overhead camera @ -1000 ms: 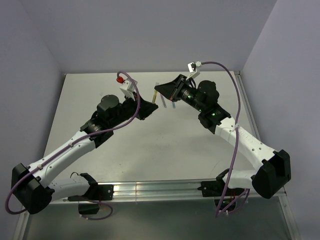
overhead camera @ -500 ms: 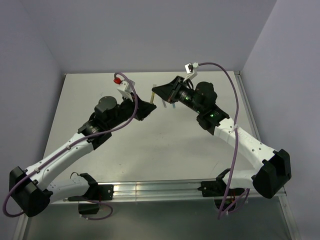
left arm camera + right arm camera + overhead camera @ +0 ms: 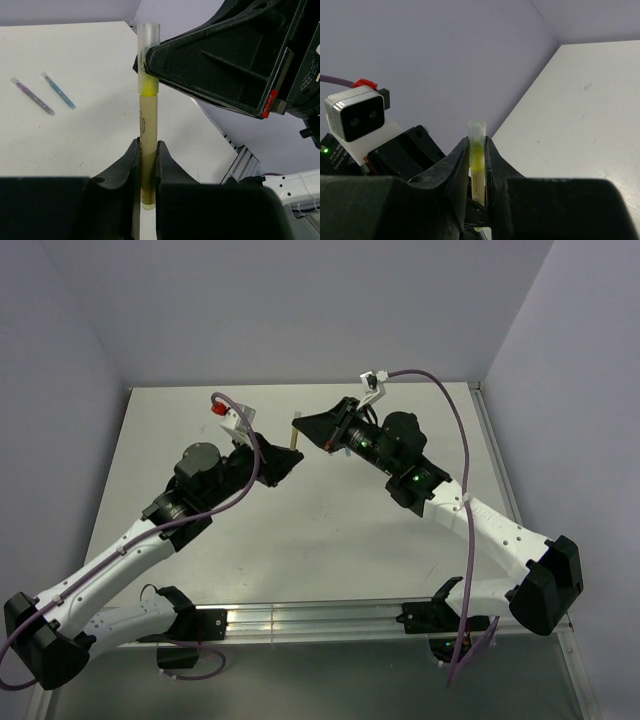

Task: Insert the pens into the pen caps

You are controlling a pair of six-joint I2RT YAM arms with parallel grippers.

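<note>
The yellow pen (image 3: 148, 130) stands upright between the fingers of my left gripper (image 3: 147, 146), which is shut on its lower barrel. Its yellow tip sits inside a translucent pen cap (image 3: 148, 50). My right gripper (image 3: 477, 146) is shut on that pen cap (image 3: 476, 134) from the opposite side. From above, the two grippers meet nose to nose over the far middle of the table, left gripper (image 3: 283, 462) and right gripper (image 3: 306, 427), with the yellow pen (image 3: 295, 437) between them. A blue pen (image 3: 58, 90) and a grey-purple pen (image 3: 32, 96) lie side by side on the table, each with a pale end.
The white table (image 3: 300, 540) is walled by lilac panels at the back and sides. A metal rail (image 3: 310, 618) runs along the near edge by the arm bases. The left wrist camera block (image 3: 355, 120) shows close to the right gripper.
Both grippers have shifted a little to the left together, still joined at the yellow pen and cap. Neither grip has changed.
</note>
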